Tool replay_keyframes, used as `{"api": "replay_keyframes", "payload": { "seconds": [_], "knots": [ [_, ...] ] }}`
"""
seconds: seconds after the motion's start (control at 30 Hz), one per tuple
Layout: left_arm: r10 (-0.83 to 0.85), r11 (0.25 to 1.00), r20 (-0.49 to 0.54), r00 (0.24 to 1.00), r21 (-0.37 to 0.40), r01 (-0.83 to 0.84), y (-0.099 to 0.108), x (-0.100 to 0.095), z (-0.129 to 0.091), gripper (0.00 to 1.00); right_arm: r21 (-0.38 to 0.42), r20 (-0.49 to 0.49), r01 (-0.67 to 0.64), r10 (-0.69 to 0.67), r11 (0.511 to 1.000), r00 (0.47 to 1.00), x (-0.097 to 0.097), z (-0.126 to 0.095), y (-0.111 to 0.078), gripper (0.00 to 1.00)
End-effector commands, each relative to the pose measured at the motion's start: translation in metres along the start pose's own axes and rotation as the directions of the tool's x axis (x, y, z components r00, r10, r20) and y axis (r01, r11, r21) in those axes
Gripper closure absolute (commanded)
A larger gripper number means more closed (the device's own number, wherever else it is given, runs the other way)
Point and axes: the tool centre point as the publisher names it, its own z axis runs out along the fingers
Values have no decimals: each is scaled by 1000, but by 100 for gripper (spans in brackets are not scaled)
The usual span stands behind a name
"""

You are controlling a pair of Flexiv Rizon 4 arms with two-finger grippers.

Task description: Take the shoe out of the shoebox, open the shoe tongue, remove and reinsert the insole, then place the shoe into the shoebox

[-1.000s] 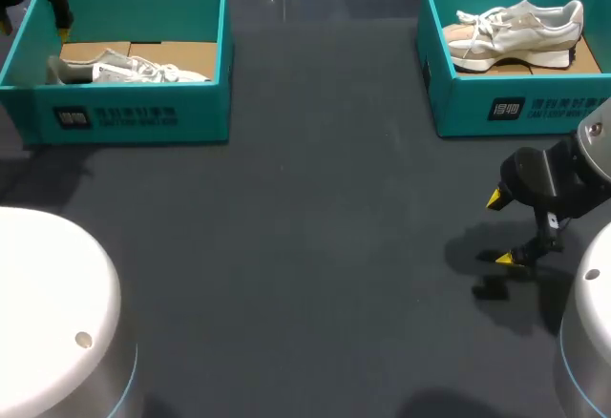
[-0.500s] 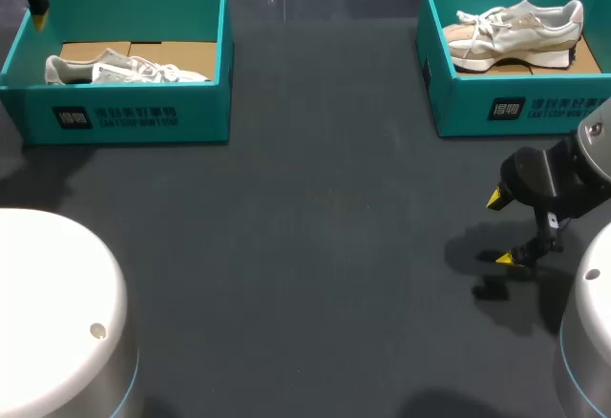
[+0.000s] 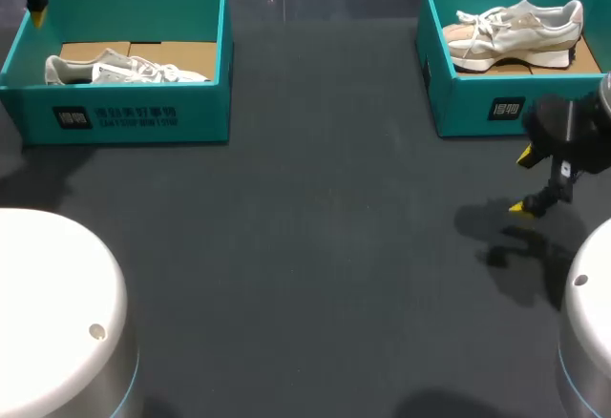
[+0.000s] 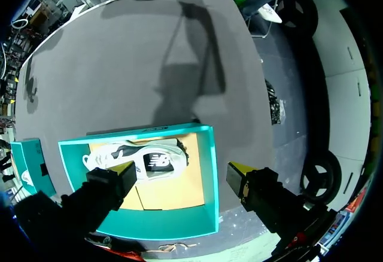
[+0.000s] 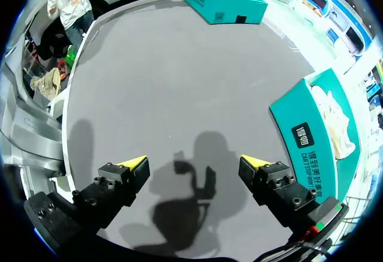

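Wide table [image 3: 315, 246] stretch between left shoebox [image 3: 124, 122], holding left shoe [image 3: 124, 70], and right shoebox [image 3: 477, 113], holding right shoe [image 3: 516, 27]. Over left shoebox's far-left corner: left gripper [image 4: 179, 175], fingers apart. By right shoebox's near wall: right gripper [image 3: 521, 181], fingers apart, moved farther and rightward.

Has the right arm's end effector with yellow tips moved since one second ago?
Yes. The right end effector has moved closer to the front wall of the teal cardboard shoebox on its side of the table.

White print marks the shoebox [image 3: 124, 117] ahead of the left claw [image 4: 182, 168] and the other shoebox [image 5: 305, 145] beside the right claw [image 5: 194, 161]. Some is legible.
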Motion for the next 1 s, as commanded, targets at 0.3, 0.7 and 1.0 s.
{"api": "replay_keyframes", "payload": {
  "seconds": [0.3, 0.7, 1.0],
  "knots": [
    [1, 1000, -1, 1000, 0, -1, 0, 0, 0, 0, 337, -38, -150, 172, 930, 984, -95, -45, 30, 0],
    [1, 1000, -1, 1000, 0, -1, 0, 0, 0, 0, 350, -42, -188, 216, 918, 976, -123, -45, 30, 0],
    [1, 1000, -1, 1000, 0, -1, 0, 0, 0, 0, 390, 8, -465, 502, 795, 865, -136, -50, 12, 0]
  ]
}}
